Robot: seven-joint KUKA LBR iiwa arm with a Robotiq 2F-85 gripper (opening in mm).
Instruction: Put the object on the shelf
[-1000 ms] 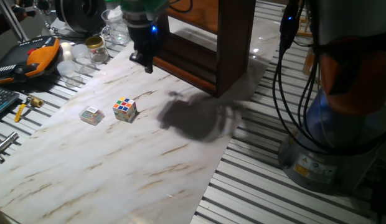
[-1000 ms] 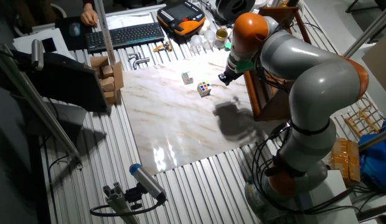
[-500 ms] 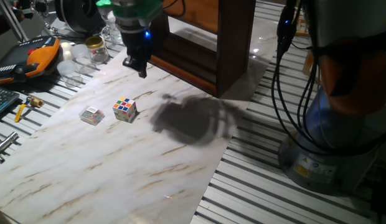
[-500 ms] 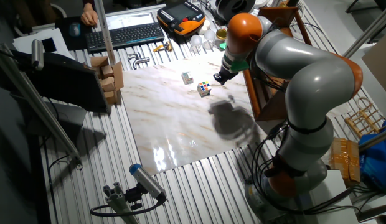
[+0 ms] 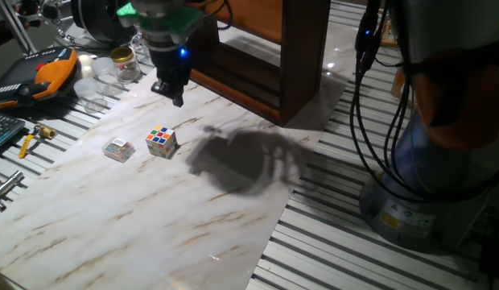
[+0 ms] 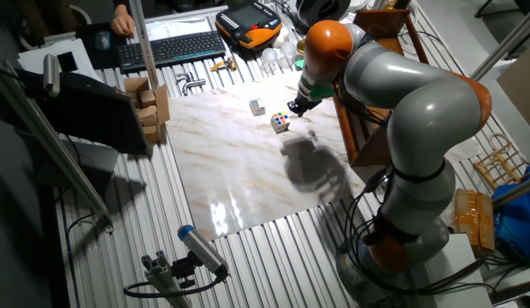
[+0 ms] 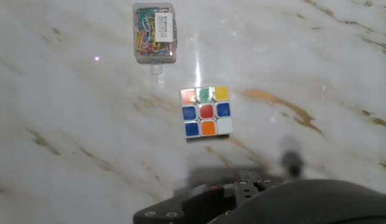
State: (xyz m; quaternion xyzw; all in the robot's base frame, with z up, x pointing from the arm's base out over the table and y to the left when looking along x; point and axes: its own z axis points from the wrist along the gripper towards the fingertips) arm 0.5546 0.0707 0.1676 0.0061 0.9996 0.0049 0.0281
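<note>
The object is a small puzzle cube [image 5: 161, 141] with coloured squares, resting on the marble board [image 5: 153, 217]; it also shows as cube [image 6: 280, 122] and cube [image 7: 206, 111]. My gripper [image 5: 175, 95] hangs above the board, up and slightly right of the cube, holding nothing. From the other side the gripper [image 6: 292, 107] sits just right of the cube. In the hand view only the gripper's blurred dark body [image 7: 243, 193] shows, below the cube. Its fingers are too dark to read. The dark-brown shelf [image 5: 302, 56] stands at the board's far right.
A small clear box of coloured clips [image 5: 119, 149] lies left of the cube; box [image 7: 155, 32]. Jars, an orange tool [image 5: 52, 72] and a keyboard [image 6: 167, 47] crowd the far side. Cables [image 5: 370, 89] and the arm's base [image 5: 443, 177] stand right.
The gripper has moved left along the shelf front toward the cube and dropped slightly. Its shadow on the board shifted left with it. The cube and box stayed put.
</note>
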